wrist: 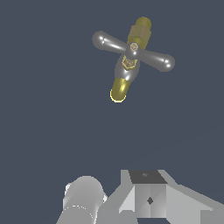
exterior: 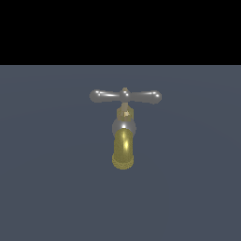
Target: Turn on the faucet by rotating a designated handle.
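A small faucet [exterior: 124, 136] is seen standing alone near the middle of a flat, dark blue-grey worktop [exterior: 47, 188] in the exterior view. Its shiny brass-yellow curved spout [exterior: 123, 149] is turned toward the camera, with the mouth at the near end, and a rounded silver-grey body [exterior: 124, 126] is seen just behind and above it. From the body a short brass stem [exterior: 124, 113] is carried upward to the handle [exterior: 125, 96], a slim glossy grey crossbar that is laid level across the exterior view from left to right. Each of its two arms is ended in a rounded bulb, and a brass nub is set at the centre where the arms meet. In the wrist view the faucet [wrist: 127, 65] is seen from above and well apart from the arm, with the crossbar [wrist: 133, 50] lying across the line of the spout. Only grey parts of the arm's housing [wrist: 144, 197] and a finger of the claw are shown at the edge of that view; the claw's fingers are not both shown in either picture, so whether it is released or clenched cannot be told. Nothing is touching the handle.
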You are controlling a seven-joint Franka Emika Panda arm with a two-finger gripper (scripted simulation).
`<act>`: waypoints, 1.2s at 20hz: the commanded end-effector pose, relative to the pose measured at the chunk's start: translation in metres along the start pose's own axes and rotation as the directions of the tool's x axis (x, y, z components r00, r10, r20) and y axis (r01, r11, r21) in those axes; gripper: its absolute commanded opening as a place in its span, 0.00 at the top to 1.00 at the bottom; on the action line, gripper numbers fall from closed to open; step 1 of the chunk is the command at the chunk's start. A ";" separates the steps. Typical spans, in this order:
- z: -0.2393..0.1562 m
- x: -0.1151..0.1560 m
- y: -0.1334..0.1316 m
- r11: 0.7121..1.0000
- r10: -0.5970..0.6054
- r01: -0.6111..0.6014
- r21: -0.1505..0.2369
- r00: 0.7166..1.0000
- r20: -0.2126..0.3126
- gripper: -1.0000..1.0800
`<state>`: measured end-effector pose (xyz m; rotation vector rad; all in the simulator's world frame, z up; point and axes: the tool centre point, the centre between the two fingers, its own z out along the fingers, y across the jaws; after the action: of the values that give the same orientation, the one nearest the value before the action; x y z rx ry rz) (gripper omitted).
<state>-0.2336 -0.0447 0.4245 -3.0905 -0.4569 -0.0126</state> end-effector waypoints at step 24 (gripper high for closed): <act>0.116 0.041 0.071 0.822 -0.569 0.569 -0.003 0.822 0.014 1.00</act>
<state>-0.1773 -0.0959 0.3144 -2.8476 -1.3107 -0.0039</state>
